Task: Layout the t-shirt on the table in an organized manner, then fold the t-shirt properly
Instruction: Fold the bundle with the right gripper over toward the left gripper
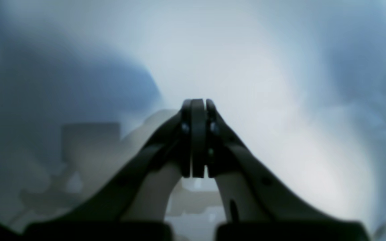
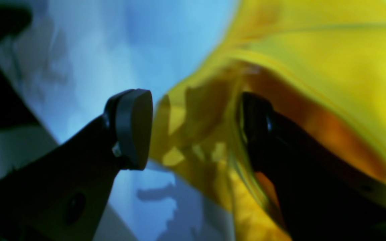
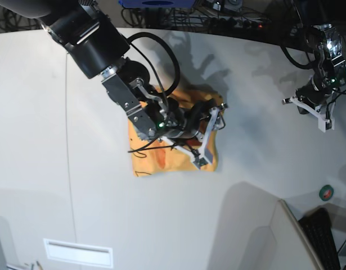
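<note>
The t-shirt (image 3: 156, 157) lies as a small orange-yellow bundle in the middle of the table (image 3: 49, 112). My right gripper (image 3: 209, 135) hangs low over the bundle's right edge, open. In the right wrist view its fingers (image 2: 134, 129) stand wide apart, with yellow t-shirt (image 2: 330, 67) cloth loose between them and against the right-hand one. My left gripper (image 3: 308, 107) hovers far off over bare table at the right of the base view. Its jaws (image 1: 198, 103) are pressed together on nothing above the blurred tabletop (image 1: 280, 100).
A thin dark seam (image 3: 67, 140) runs down the table's left part. A small round green-and-red object (image 3: 326, 192) sits at the right edge, above a keyboard (image 3: 322, 236). A white panel (image 3: 263, 236) rises at the front right. Cables (image 3: 229, 17) line the far edge.
</note>
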Controlling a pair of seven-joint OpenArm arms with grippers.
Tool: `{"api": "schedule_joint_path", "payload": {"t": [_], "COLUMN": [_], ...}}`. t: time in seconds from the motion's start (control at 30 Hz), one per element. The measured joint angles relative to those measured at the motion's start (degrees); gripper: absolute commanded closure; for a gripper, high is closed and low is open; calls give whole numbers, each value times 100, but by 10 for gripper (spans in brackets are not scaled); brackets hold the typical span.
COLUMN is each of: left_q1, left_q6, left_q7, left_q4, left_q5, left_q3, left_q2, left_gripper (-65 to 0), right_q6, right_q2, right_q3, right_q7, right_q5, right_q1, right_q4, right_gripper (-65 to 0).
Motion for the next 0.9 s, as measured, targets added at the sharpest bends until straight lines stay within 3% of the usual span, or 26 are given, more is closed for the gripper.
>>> {"api": "schedule_joint_path", "payload": {"t": [0.13, 0.23, 0.37, 0.43, 0.53, 0.6, 0.67, 0.8, 0.9], "left_q1": [-4, -2, -31, -33, -24, -33, -37, -22, -68], "left_q6": [-2, -7, -2, -4, -59, -42, 44, -2, -44], "left_q7": [-2, -2, 0, -28, -22, -50, -48, -2, -39], "left_q4": [-4, -4, -9, -9, -11, -157, -350, -470, -452], "left_q5": [-9, -26, -20, -15, -24, -33, -4, 7, -31], "left_q3": [-28, -11, -44, -61, -341, -608, -787, -756, -741], "left_q2": [7, 20, 20, 11, 11, -66, -83, -52, -48], "left_gripper": [0, 0, 0, 0, 0, 0, 0, 0, 0], "right_q6": [-28, -549, -1001, -1246, -1797, -2170, -2162, -1541, -1504], "right_q2": [-11, 33, 98, 363, 977, 1309, 1366, 1156, 1069], "right_q3": [-621, -901, -1150, -1187, -866, -385, 68, 186, 188], "right_q7": [-35, -144, -817, -935, -940, -1027, -975, -960, -671], "right_q5": [11, -13, -17, 118, 122, -26, -79, 101, 7], "right_q1": [57, 103, 120, 79, -66, -225, -358, -407, -422], "right_q4": [50, 450, 1744, 2660, 3451, 3403, 3071, 2312, 1882], "right_gripper": [-375, -375, -347, -242, 0, 0, 0, 0, 0]}}
